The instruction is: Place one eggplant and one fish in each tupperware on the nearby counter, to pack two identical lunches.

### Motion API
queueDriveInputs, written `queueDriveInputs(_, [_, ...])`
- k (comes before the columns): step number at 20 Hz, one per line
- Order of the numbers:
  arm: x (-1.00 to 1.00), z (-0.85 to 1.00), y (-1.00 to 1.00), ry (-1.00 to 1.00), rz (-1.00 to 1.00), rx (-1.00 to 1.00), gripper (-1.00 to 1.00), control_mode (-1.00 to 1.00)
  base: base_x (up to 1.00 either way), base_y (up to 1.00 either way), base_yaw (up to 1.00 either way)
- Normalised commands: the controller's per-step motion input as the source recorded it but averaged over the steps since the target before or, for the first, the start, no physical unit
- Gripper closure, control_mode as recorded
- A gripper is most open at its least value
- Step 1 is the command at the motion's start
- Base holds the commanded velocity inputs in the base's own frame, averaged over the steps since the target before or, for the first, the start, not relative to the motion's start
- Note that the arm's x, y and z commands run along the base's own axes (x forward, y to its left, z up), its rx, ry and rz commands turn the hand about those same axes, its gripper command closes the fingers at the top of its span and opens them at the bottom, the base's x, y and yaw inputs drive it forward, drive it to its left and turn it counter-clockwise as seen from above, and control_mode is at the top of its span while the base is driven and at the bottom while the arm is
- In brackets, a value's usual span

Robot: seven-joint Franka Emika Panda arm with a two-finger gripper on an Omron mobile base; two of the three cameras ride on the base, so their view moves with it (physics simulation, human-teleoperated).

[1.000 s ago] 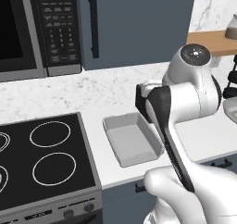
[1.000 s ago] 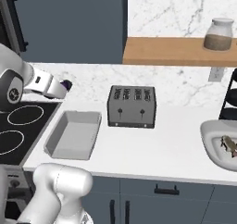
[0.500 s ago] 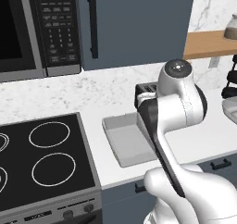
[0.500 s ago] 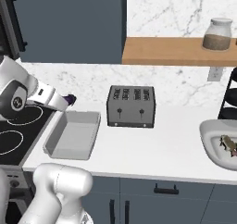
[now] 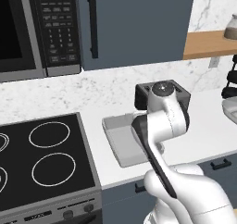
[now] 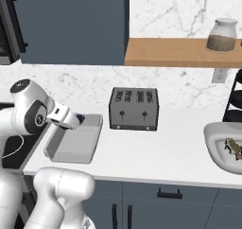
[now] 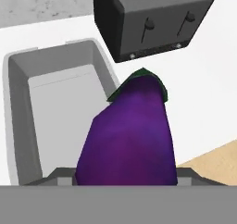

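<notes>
The claw grips an eggplant above the near rim of the tupperware beside the toaster; released here, it may strike the rim and roll onto the counter.

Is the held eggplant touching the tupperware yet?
Cannot tell. In the hand view the eggplant overlaps the tupperware rim, with no plain gap or contact; the right base view is too small to settle it.
</notes>
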Motion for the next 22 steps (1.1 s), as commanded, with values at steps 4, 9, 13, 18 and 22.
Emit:
queueDriveInputs(4, [0.50,-0.71,0.14,0.16,0.12,0.06,1.00,-1.00,0.00,0.00,0.00])
queueDriveInputs(9, [0.48,-0.52,0.31,0.12,0.18,0.02,1.00,-1.00,0.00,0.00,0.00])
queueDriveInputs(13, [0.53,-0.46,0.35,0.14,0.16,0.00,1.00,-1.00,0.00,0.00,0.00])
queueDriveInputs(18, [0.65,-0.34,0.23,0.04,0.09,0.00,1.00,-1.00,0.00,0.00,0.00])
queueDriveInputs(22, [0.55,-0.16,0.00,0.00,0.00,0.00,1.00,-1.00,0.00,0.00,0.00])
